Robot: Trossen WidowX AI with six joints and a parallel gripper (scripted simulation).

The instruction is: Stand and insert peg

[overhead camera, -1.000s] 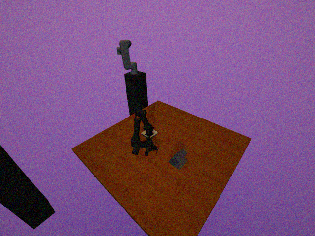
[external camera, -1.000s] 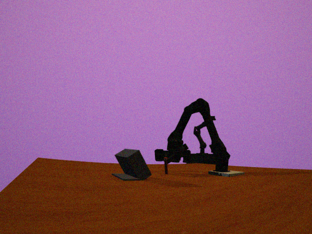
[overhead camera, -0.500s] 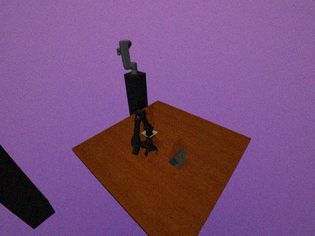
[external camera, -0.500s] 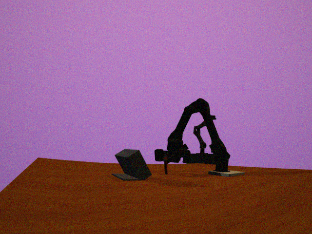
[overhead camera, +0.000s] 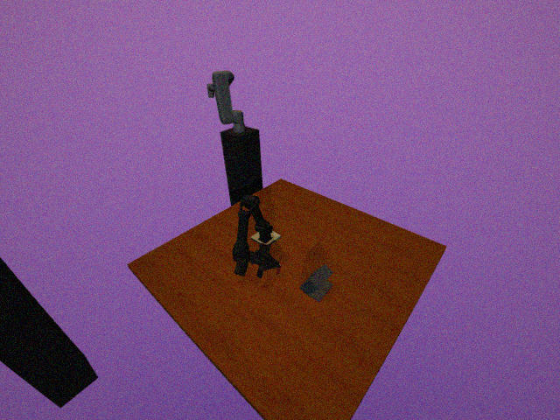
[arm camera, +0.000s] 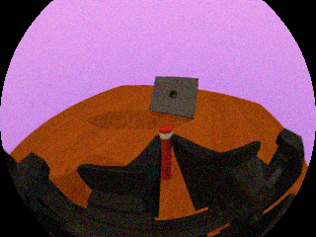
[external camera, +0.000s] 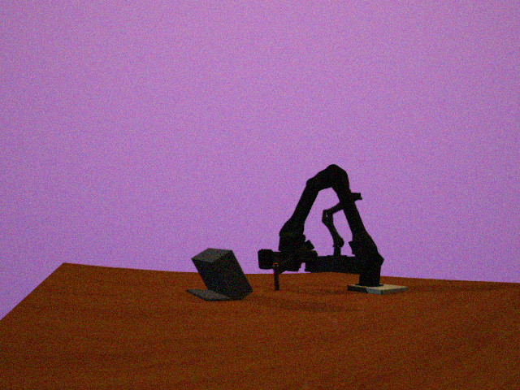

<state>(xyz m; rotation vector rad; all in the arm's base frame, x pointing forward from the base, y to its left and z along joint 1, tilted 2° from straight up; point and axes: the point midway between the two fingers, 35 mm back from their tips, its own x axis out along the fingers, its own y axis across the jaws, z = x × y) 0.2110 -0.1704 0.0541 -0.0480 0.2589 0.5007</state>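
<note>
The red peg is upright, with its white-banded end up and its plain end down. The plain end is at or very near the table top; contact cannot be told for sure. My gripper is shut on the peg near its banded end, with the band just above the fingertips. In the top view the arm mostly hides the peg. The grey sloped panel stands beyond the peg, apart from it. Its dark hole faces the wrist camera and is empty.
The brown table carries the arm's pale base plate. A grey arm on a black pedestal stands behind the table. Another black block is off the table at the lower left.
</note>
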